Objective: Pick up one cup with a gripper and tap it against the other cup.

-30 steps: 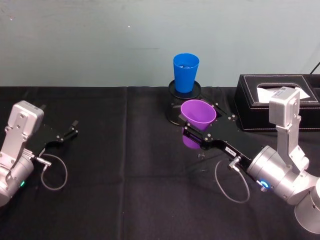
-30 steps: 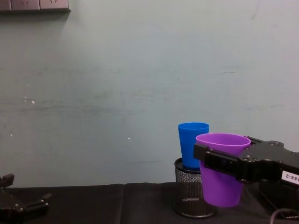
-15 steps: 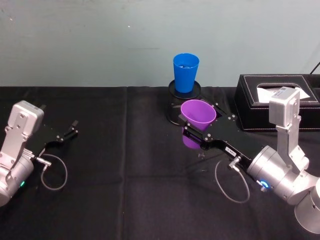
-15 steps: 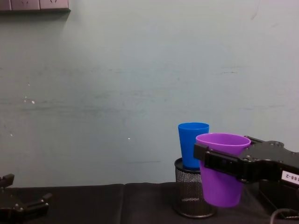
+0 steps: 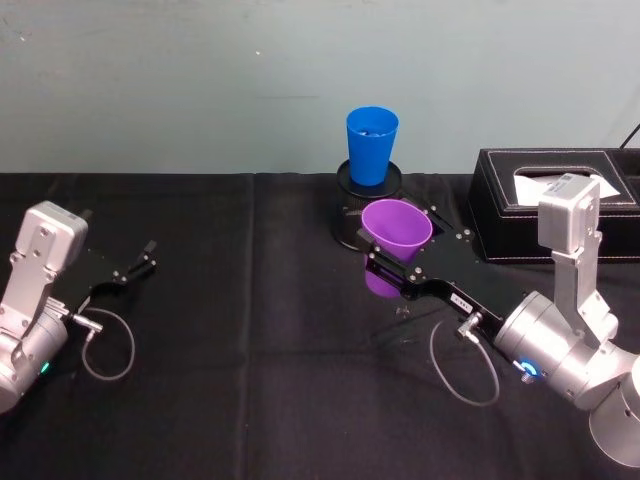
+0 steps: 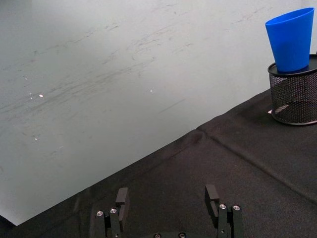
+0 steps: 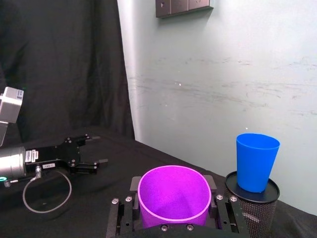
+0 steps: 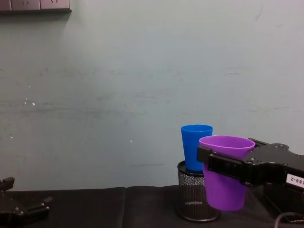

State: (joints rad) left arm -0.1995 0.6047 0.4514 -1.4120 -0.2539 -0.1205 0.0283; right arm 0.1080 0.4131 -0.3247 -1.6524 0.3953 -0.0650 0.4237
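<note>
My right gripper [image 5: 400, 258] [image 8: 223, 165] [image 7: 173, 201] is shut on the purple cup [image 5: 396, 228] [image 8: 225, 178] [image 7: 172, 194], holding it upright above the black table. The blue cup [image 5: 371, 144] [image 8: 196, 146] [image 7: 256, 161] [image 6: 291, 38] stands upright on top of an upturned black wire-mesh pen holder [image 5: 369, 190] [image 8: 192, 198] [image 7: 250, 206] [image 6: 295, 96], just behind the purple cup and a little apart from it. My left gripper [image 5: 135, 264] [image 6: 168, 198] rests open near the table's left side, holding nothing.
A black tissue box [image 5: 556, 204] stands at the back right, close beside my right arm. The black cloth-covered table [image 5: 250, 330] runs back to a pale green wall. A cable loop [image 5: 105, 350] lies by the left arm.
</note>
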